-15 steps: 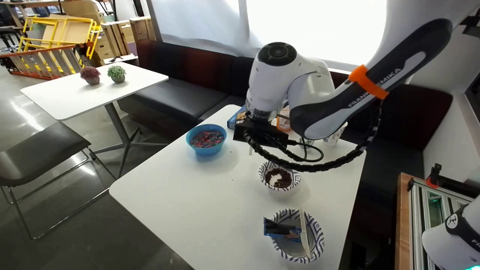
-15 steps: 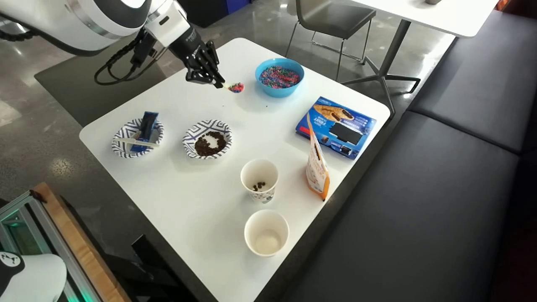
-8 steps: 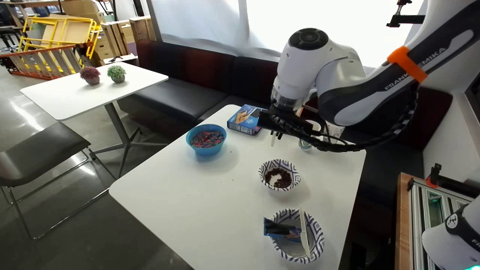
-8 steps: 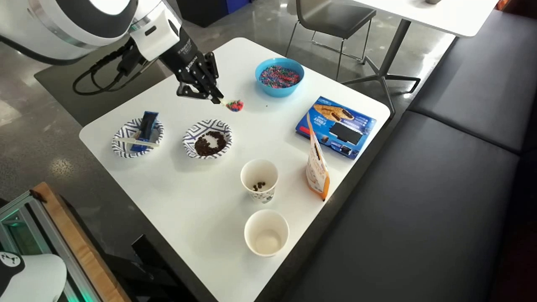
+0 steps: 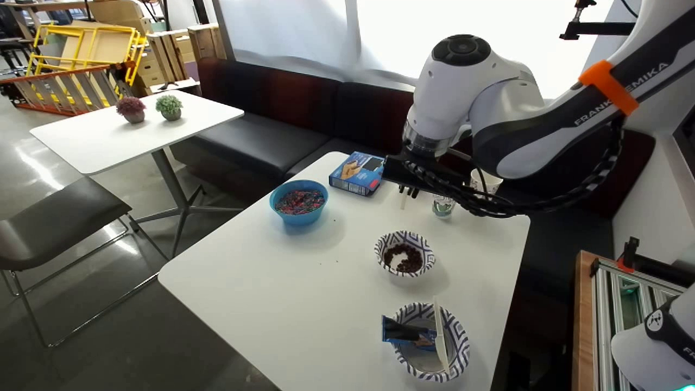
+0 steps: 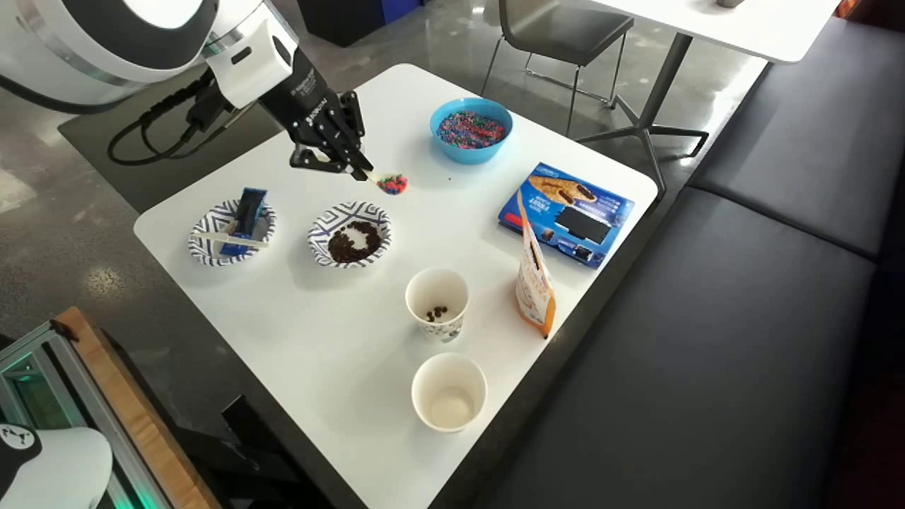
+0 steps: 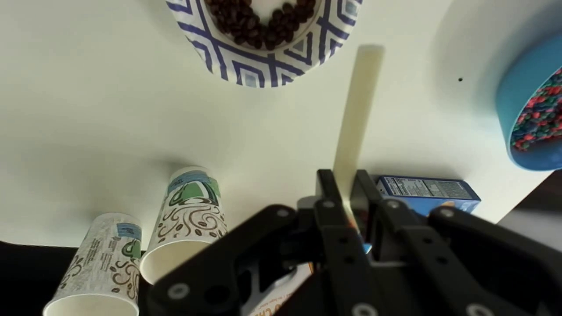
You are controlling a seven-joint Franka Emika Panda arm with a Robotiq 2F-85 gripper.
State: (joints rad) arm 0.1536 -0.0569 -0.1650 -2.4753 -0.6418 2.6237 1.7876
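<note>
My gripper is clamped on the pale spoon; any tilt or sudden jolt could, I judge, spill its heaped coloured bits onto the table.

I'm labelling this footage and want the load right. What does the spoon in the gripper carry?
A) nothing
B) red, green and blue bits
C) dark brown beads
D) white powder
B: in an exterior view, red, green and blue bits are heaped on the spoon held by the gripper.

Table: 3 bowls, 2 cups, box, bag
</note>
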